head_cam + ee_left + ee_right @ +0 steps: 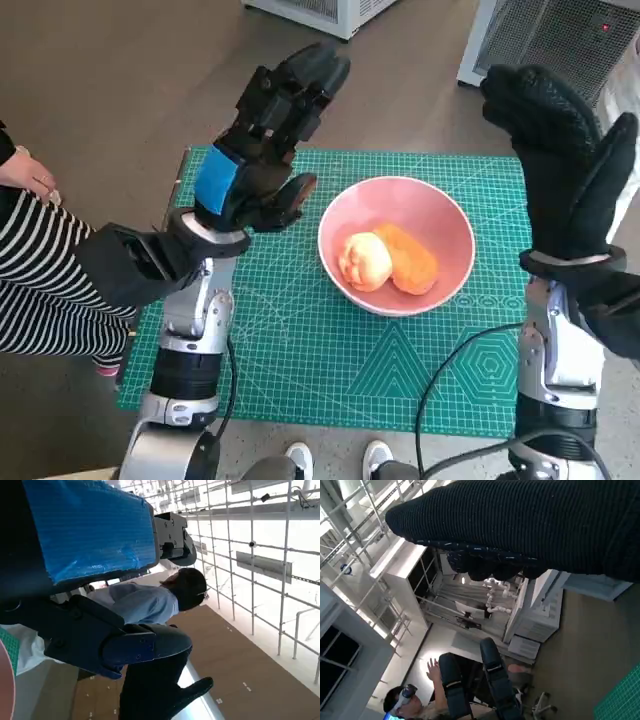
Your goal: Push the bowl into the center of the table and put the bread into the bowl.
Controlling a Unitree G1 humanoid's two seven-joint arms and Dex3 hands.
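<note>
A pink bowl [440,222] sits on the green cutting mat [300,350], a little right of its middle. Inside lie a pale round bread roll [364,261] and an orange bread piece [410,259] side by side. My left hand [268,135] is raised above the mat's left part, fingers apart, holding nothing. My right hand [565,165] is lifted at the right edge, fingers up and spread, empty. In the left wrist view the blue-taped left hand [90,535] fills the frame and a sliver of the bowl [4,680] shows. The glove of my right hand [530,525] crosses the right wrist view.
A person in striped clothing [40,280] sits close to the table's left side, one hand [28,175] near the mat's corner. Feet [335,460] show at the near edge. White cabinets [550,40] stand behind the table. Other people [150,610] appear in the wrist views.
</note>
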